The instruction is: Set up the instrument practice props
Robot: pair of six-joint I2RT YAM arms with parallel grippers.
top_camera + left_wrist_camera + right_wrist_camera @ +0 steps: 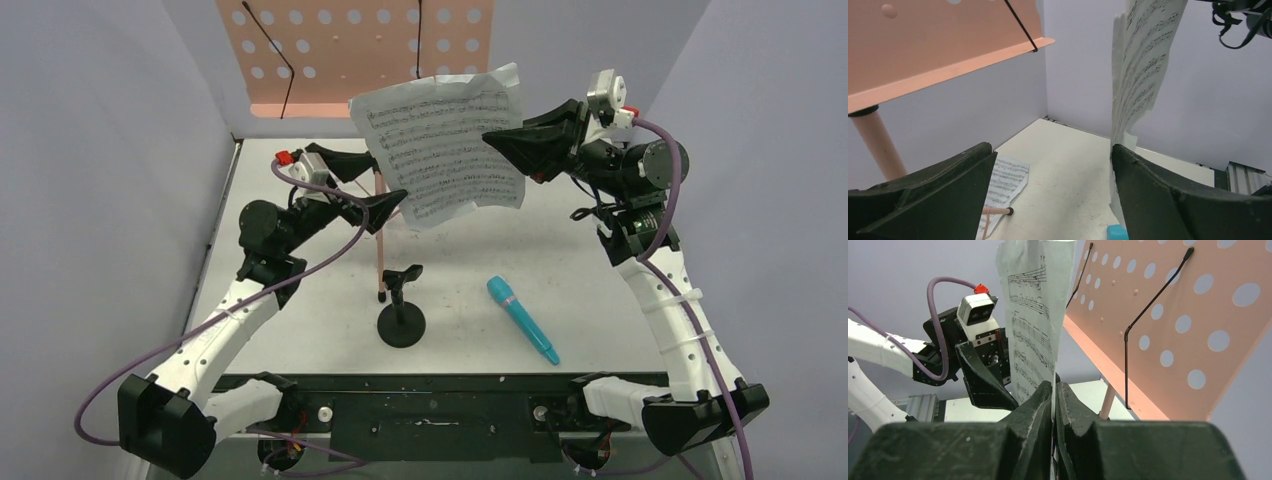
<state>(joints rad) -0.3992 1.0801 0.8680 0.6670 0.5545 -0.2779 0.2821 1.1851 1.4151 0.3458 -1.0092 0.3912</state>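
- My right jaws are clamped on the page [445, 140], top center, in front of the stand [330, 50].
- My left jaws gape wide, empty, by its lower-left edge.

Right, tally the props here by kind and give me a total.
Pink music stand: 1
Sheet-music pages: 2, the second lying flat below the stand
Teal microphone: 1
Black mic stand: 1
Total: 5
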